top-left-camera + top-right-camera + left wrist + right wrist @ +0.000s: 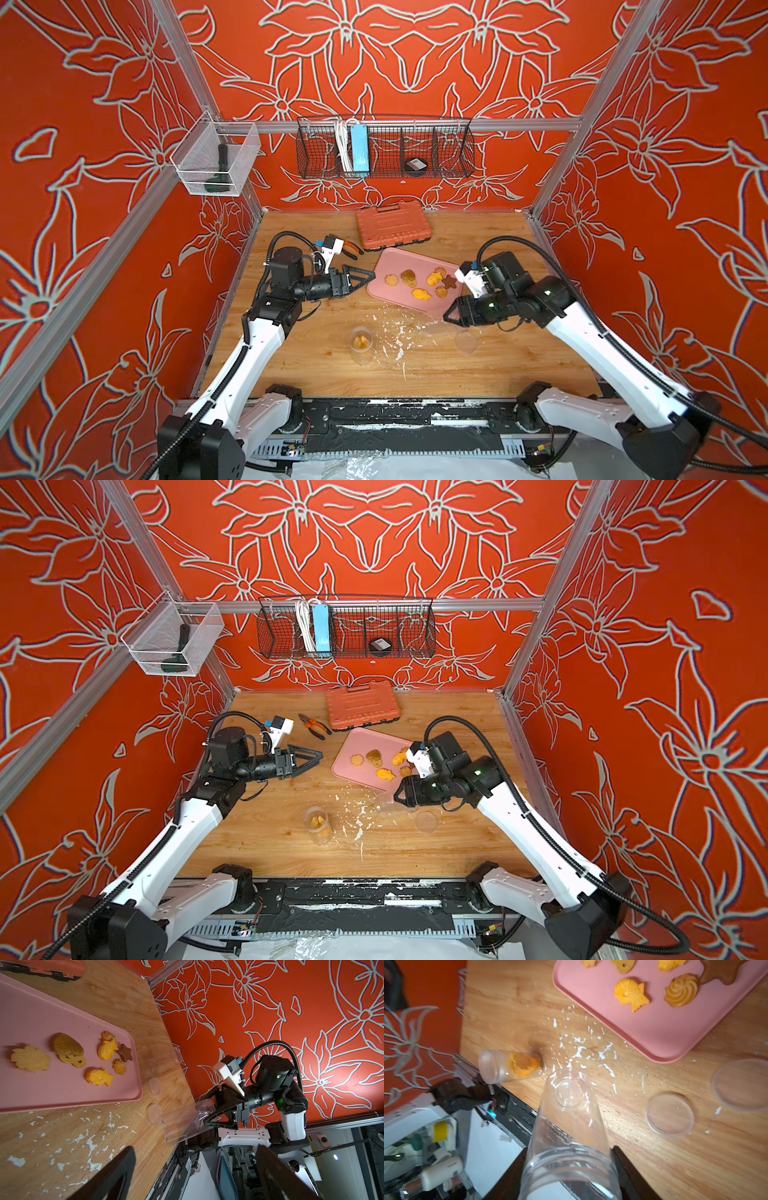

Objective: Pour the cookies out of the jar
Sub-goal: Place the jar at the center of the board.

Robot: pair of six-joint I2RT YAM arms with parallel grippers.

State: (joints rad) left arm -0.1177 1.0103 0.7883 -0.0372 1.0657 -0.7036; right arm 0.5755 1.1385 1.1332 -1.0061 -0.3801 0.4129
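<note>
Several flat orange-yellow, tan and brown cookies (420, 294) lie spread on a pink rectangular plastic tray (397, 262), which sits right of centre toward the back edge of the wooden tabletop (291, 374). More orange cookies (360, 341) sit inside a small clear plastic jar (361, 356) standing upright near the front edge, left of centre; whether it is capped cannot be told. The right gripper (452, 314) is clamped across the neck of an empty clear plastic jar (571, 1126), held above the tabletop just beside the tray's front corner. Its long axis is near horizontal, with the base pointing toward the left edge. The right arm reaches in low from the front right corner. The left gripper (365, 280) hovers with fingers spread wide and nothing between them, just off the tray's left edge. From it, the small clear plastic jar lies toward the front edge, well apart. Judgement: that jar holds cookies, and the free left arm is nearer. Clear round lids (669, 1114) and white flecks (401, 332) lie in front of the tray.
</note>
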